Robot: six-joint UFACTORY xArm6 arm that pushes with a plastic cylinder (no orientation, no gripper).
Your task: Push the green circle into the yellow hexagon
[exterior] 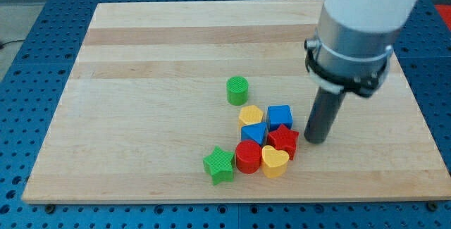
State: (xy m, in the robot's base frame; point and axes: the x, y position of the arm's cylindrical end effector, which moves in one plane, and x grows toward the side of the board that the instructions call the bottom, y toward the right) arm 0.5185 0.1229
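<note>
The green circle [237, 90] stands upright on the wooden board, just above and left of the yellow hexagon [250, 115], a small gap between them. The yellow hexagon sits at the top of a tight cluster of blocks. My tip [316, 140] rests on the board at the right of the cluster, close beside the red star [283, 139] and well to the right of the green circle. The arm's white and grey body [356, 25] hangs over the board's upper right.
The cluster also holds a blue cube [280, 116], a second blue block [254, 134], a red cylinder [248, 156], a yellow heart [274, 161] and a green star [219, 164]. The wooden board [141, 81] lies on a blue perforated table.
</note>
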